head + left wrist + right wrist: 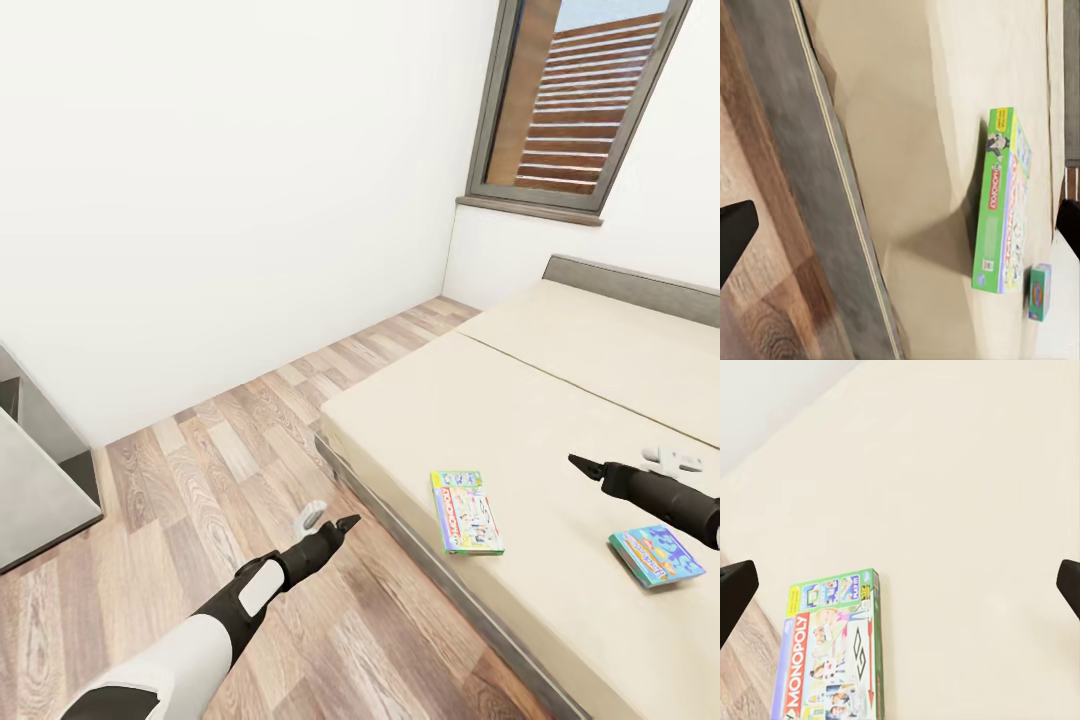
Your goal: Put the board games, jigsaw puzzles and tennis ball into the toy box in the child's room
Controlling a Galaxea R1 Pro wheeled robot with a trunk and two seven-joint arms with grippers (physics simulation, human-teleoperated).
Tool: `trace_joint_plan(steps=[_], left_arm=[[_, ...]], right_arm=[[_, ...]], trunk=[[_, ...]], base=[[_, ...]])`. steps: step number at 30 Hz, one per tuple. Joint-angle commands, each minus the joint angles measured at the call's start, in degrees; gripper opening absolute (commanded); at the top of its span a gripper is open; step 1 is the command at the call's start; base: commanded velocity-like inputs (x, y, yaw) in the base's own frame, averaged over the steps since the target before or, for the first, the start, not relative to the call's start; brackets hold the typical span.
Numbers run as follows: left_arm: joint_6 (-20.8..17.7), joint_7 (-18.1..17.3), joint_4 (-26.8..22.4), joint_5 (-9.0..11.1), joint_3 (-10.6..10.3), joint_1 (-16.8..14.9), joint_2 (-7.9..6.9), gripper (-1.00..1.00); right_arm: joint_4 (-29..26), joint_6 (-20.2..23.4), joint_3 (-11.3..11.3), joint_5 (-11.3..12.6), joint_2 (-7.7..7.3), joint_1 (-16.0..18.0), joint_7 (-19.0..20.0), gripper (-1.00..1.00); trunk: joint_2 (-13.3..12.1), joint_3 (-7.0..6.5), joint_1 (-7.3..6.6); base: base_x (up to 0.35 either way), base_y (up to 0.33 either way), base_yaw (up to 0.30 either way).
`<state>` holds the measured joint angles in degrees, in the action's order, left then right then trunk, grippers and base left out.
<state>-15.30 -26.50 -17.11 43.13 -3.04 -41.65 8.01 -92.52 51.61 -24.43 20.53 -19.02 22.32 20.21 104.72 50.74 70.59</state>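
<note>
Two board games lie on the cream bed (560, 400). The larger green Monopoly box (466, 512) (1001, 202) (829, 649) rests near the mattress's near edge. A smaller blue one (657, 555) (1040, 292) sits further to the right. My left gripper (345, 522) (900, 236) hangs open over the wooden floor, short of the bed frame. Above the mattress, between the two boxes, my right gripper (578, 462) (900, 592) is open and holds nothing. The toy box, jigsaw puzzles and tennis ball are out of view.
A grey piece of furniture (40, 480), possibly the table's end, stands at the left edge. Wooden floor (230, 450) runs between it and the bed's grey frame (400, 530). White walls and a window (575, 100) close the far side.
</note>
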Motion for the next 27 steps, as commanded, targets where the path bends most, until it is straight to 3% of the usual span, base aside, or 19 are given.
trace_joint_plan(steps=[1,12,27], left_arm=[[-0.3,-0.5,0.0,0.6,-0.4,0.0,-0.03,1.00],[-0.3,-2.5,-0.1,0.6,-2.5,0.0,0.01,1.00],[-0.5,-5.4,-0.1,0.6,-3.1,0.0,0.02,1.00]], right_arm=[[0.0,0.3,-0.1,-0.3,0.01,0.1,0.4,1.00],[0.0,0.3,-0.1,-0.3,0.03,0.1,0.4,1.00],[0.0,0.2,-0.1,-0.3,0.04,0.1,0.4,1.00]], trunk=[[0.0,0.10,-0.01],[0.0,0.91,-0.01],[0.0,2.25,-0.01]], base=[[0.000,0.000,0.000],[0.000,0.000,0.000],[0.000,0.000,0.000]])
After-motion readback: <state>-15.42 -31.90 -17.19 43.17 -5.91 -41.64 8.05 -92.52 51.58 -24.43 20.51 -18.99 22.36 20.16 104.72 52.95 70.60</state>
